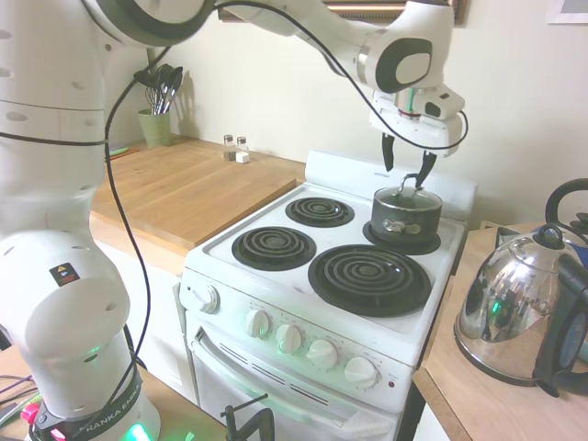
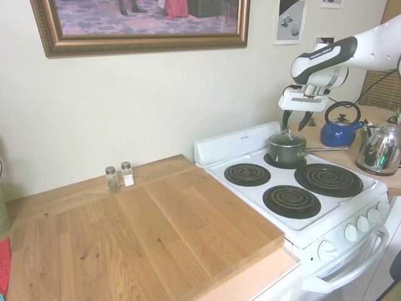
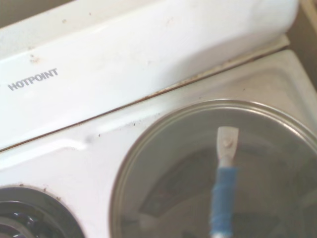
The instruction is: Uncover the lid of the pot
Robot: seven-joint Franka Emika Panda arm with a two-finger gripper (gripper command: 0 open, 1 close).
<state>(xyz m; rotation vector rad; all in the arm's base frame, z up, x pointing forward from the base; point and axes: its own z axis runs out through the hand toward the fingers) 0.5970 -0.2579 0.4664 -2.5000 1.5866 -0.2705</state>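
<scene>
The small dark pot (image 1: 404, 223) stands on the stove's back right burner, seen from the other side as the pot (image 2: 287, 150) with its side handle pointing right. The metal-rimmed glass lid (image 1: 407, 196) sits on it, loop handle upright. My gripper (image 1: 407, 165) hangs open just above that handle, one finger on each side of it and apart from the lid. In the second exterior view the gripper (image 2: 295, 121) stands slightly right of the lid (image 2: 285, 137). The wrist view looks down on the lid (image 3: 173, 163) and its blue-wrapped handle (image 3: 224, 188).
A chrome kettle (image 1: 514, 312) stands on the counter right of the stove, and a blue kettle (image 2: 338, 128) behind it. Three bare coil burners (image 1: 369, 277) fill the rest of the stovetop. The raised back panel (image 3: 124, 74) runs close behind the pot. Shakers (image 2: 119, 177) stand on the wooden counter.
</scene>
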